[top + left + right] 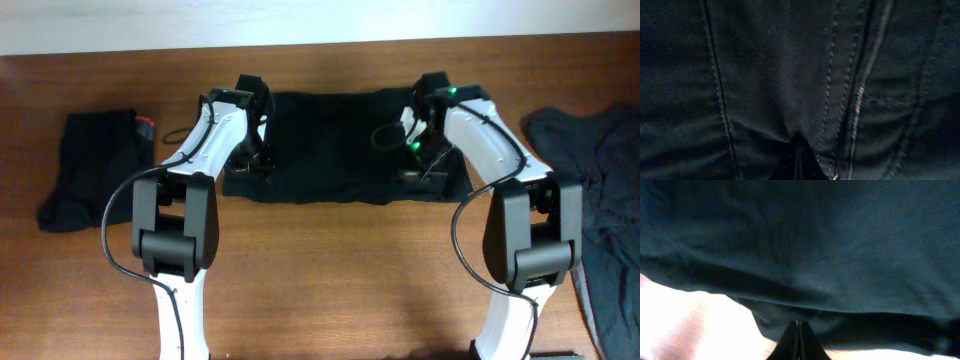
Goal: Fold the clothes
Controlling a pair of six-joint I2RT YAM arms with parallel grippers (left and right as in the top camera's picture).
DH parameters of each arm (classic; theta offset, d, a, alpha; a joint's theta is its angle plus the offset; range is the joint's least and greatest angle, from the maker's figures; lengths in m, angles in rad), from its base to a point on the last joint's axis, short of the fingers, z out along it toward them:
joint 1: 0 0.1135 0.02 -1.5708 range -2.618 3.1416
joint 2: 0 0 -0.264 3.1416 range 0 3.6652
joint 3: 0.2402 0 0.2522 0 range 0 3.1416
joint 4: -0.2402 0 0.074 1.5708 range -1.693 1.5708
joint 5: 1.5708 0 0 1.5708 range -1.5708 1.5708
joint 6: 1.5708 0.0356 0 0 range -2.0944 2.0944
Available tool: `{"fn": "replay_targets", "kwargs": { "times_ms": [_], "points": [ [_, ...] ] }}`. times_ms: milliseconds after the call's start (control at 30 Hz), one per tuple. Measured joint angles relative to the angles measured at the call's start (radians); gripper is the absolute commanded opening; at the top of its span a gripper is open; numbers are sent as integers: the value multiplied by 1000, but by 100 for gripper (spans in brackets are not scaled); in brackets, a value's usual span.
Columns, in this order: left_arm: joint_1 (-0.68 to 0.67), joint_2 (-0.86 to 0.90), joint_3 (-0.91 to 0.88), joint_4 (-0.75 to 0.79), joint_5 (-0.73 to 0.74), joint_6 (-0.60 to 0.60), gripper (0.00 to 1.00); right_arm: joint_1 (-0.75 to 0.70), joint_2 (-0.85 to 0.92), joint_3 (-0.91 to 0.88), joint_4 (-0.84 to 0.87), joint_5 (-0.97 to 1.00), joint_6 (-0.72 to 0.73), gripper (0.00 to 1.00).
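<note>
A wide black garment (340, 140) lies spread flat at the middle back of the table. My left gripper (258, 160) is down on its left edge. In the left wrist view, stitched dark fabric (780, 75) fills the frame and puckers into the closed fingertips (798, 150). My right gripper (418, 170) is above its right front corner. In the right wrist view, its fingers (798, 326) are shut above the fabric's folded edge (840, 315). A folded black garment (90, 165) with a small red tag (146, 127) lies at the far left.
A loose pile of dark grey-blue clothes (600, 190) lies at the right edge of the table. The wooden table (330, 270) shows bare in front of the garment, between the two arm bases. A pale wall strip runs along the back.
</note>
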Motion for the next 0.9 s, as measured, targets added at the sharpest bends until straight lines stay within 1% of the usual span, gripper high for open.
{"fn": "replay_targets", "kwargs": {
  "times_ms": [33,233,300,400,633,900],
  "points": [
    [0,0,-7,4,-3,0,0,2,0,-7,8,0,0,4],
    [0,-12,-44,35,-8,0,0,4,0,-162,193,1,-4,4],
    [0,-18,-55,41,-12,0,0,4,-2,-197,224,6,1,4],
    [-2,-21,-61,35,-24,0,0,4,-14,-211,225,28,13,4],
    [0,-21,-62,24,-38,0,0,6,-22,-211,168,110,29,4],
    [21,-21,-57,-4,-23,0,0,6,-23,-212,161,137,45,9]
  ]
}}
